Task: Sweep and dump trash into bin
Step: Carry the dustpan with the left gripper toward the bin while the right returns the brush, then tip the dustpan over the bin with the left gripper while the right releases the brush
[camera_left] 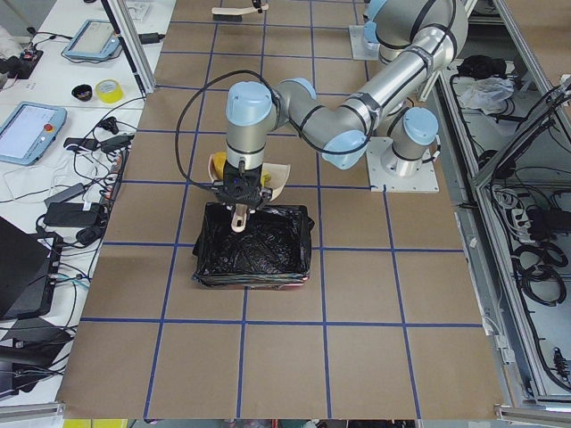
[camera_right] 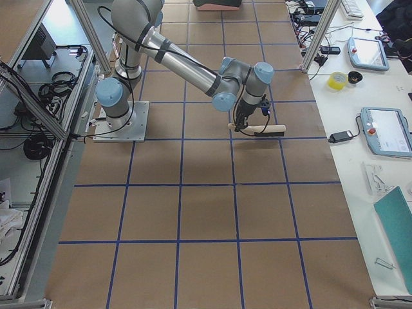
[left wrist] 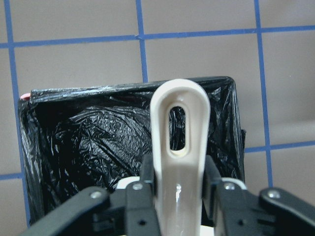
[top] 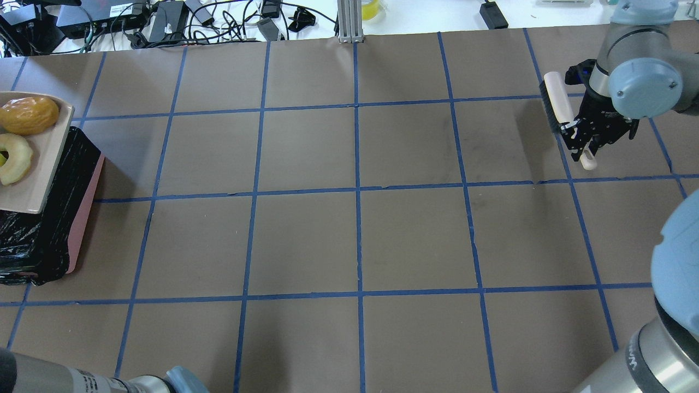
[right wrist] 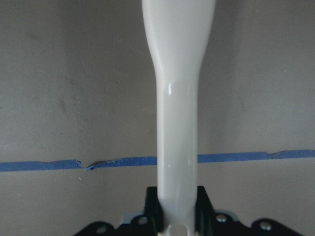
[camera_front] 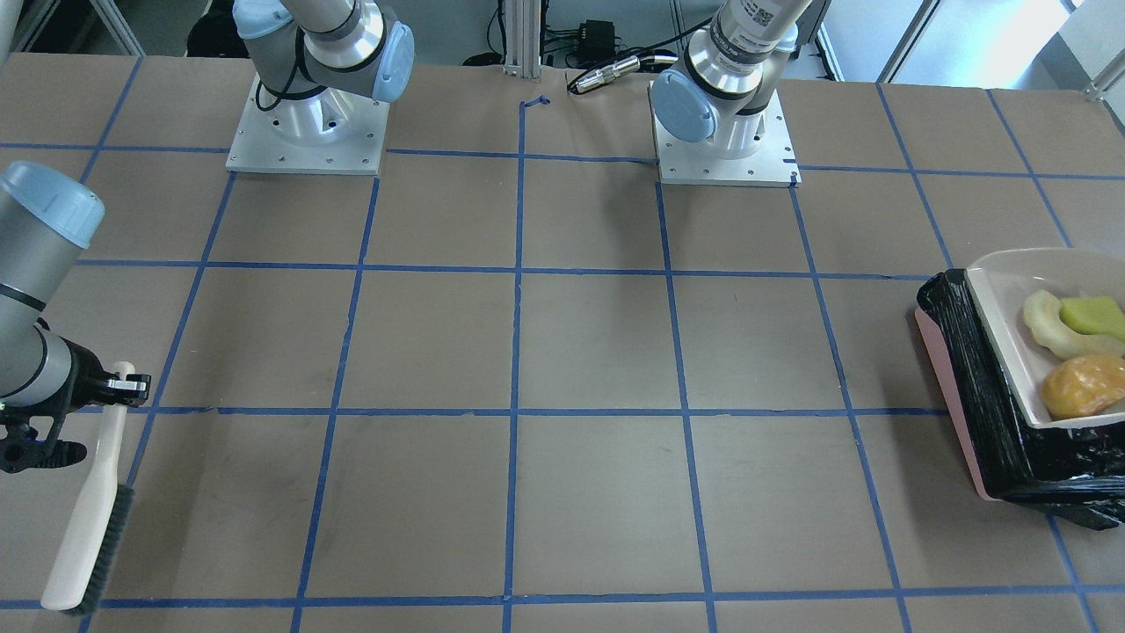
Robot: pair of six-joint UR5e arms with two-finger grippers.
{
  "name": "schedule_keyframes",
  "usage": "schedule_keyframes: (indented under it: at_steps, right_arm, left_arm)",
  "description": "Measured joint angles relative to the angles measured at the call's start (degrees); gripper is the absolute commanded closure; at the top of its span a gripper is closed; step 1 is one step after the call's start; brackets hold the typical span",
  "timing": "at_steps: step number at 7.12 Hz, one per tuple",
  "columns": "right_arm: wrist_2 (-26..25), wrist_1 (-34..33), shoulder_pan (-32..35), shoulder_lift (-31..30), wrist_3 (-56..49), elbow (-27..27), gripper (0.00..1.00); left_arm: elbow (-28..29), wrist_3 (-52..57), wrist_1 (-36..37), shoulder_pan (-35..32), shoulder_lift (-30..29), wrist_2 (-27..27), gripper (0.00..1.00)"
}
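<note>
In the front-facing view, the right end effector (camera_front: 121,383) pinches the handle of a white hand brush (camera_front: 88,527) at the left edge; whether its bristles touch the tabletop (camera_front: 598,352) cannot be told. At the right edge, a beige dustpan (camera_front: 1002,334) sits above the bin (camera_front: 954,404). It carries all the trash: an orange-brown lump (camera_front: 1085,387), a pale crescent slice (camera_front: 1046,325) and a yellow wedge (camera_front: 1094,315).

The overhead view shows the dustpan overlapping the bin's black liner (top: 52,229).

In the left side view, the near arm reaches down over the bin.

The left wrist view shows the left end effector (left wrist: 179,196) pressed onto the dustpan's looped handle, with the liner beneath.

In the right wrist view, the brush handle is clamped above a blue tape line (right wrist: 49,164).
</note>
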Motion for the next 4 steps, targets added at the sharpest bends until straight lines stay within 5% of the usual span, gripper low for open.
schedule_keyframes:
  at_steps: [3, 4]
  right_arm:
    - [0.14, -0.04, -0.06, 0.04, -0.17, 1.21, 0.21]
    - [0.09, -0.15, -0.06, -0.04, -0.07, 1.26, 0.07]
  left_arm:
    - [2.08, 8.55, 12.54, 3.14, -6.86, -3.74, 1.0]
    - [2.29, 11.97, 16.3, 3.35, -7.85, -5.59, 1.0]
